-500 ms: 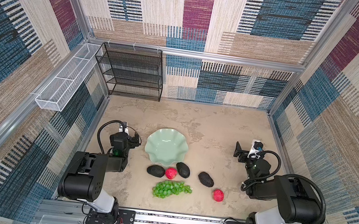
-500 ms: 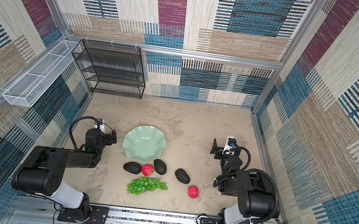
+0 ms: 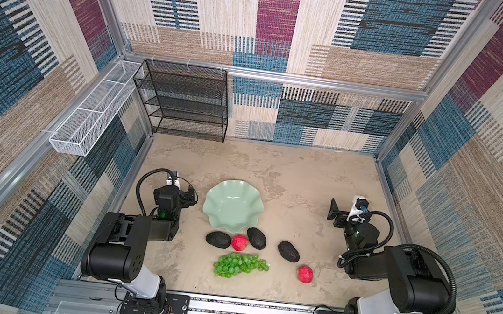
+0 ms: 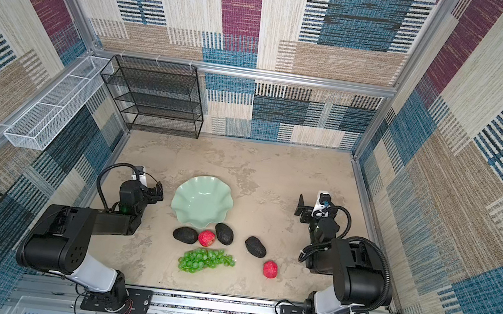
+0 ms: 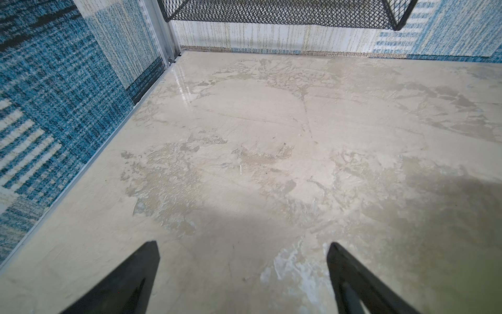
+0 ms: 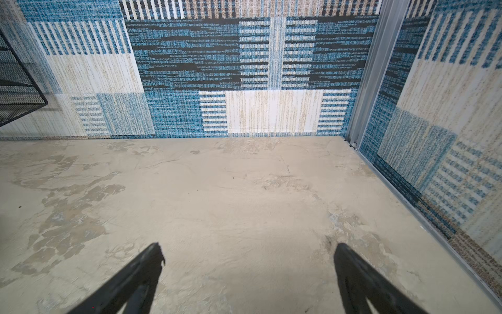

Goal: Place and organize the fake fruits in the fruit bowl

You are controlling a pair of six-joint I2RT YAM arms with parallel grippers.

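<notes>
The fruit bowl [image 3: 233, 207] [image 4: 202, 201], pale mint green with a wavy rim, stands empty mid-table. Just in front of it lie three dark avocados [image 3: 218, 239] [image 3: 256, 238] [image 3: 288, 251], with a red-pink fruit [image 3: 239, 242] between the left two. Another red-pink fruit [image 3: 305, 274] lies further right. The green grapes [image 3: 240, 264] [image 4: 205, 260] lie nearest the front. My left gripper [image 3: 189, 196] [image 5: 242, 244] stands open and empty, left of the bowl. Off to the bowl's right, my right gripper [image 3: 335, 214] [image 6: 247, 246] is also open, over bare table.
A black mesh shelf rack [image 3: 184, 101] stands at the back left against the wall. A white wire basket [image 3: 92, 115] hangs on the left wall. Patterned walls enclose the table on three sides; both arm bases sit on the front rail [image 3: 255, 312].
</notes>
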